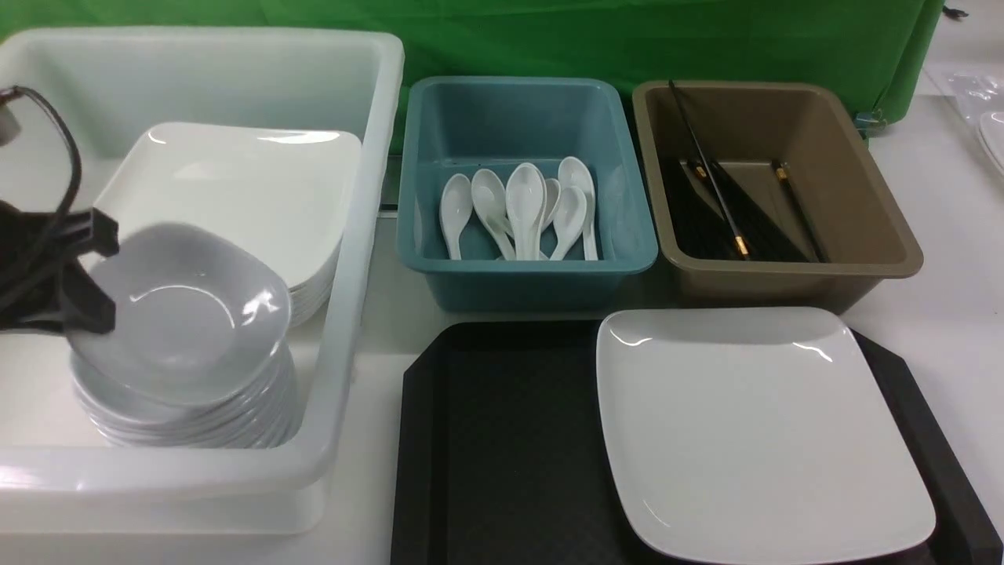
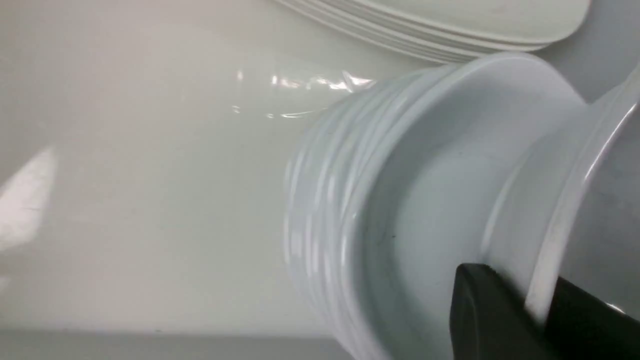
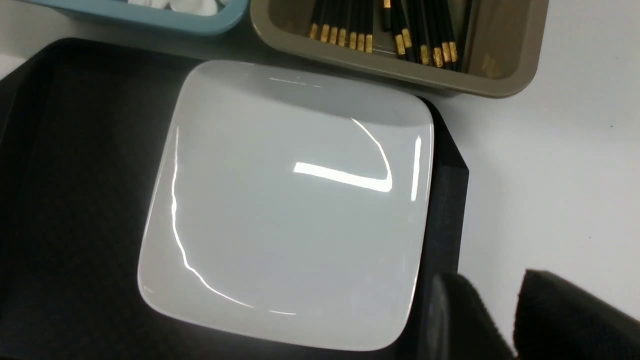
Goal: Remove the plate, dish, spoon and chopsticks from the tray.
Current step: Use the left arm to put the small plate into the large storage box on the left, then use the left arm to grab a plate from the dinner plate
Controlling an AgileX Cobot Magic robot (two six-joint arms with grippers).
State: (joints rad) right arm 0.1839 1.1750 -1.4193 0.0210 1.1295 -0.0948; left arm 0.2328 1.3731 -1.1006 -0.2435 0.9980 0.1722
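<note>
- Front cam looked down across the tabletop point(image 1: 941, 235).
- Left wrist cam sat tight against stacked dishes point(image 2: 340, 210).
- Right wrist cam overlooked the plate point(image 3: 285, 200), like front.

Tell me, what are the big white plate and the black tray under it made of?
The plate looks like glazed ceramic or melamine: glossy white, with sharp light streaks near its rim; which one, I cannot tell. The tray looks like moulded plastic: matt black, finely textured surface, raised rim.

L gripper point(image 1: 99, 275) clamps dish point(image 1: 188, 314); R gripper point(image 3: 500, 315) jaws apart.
</note>
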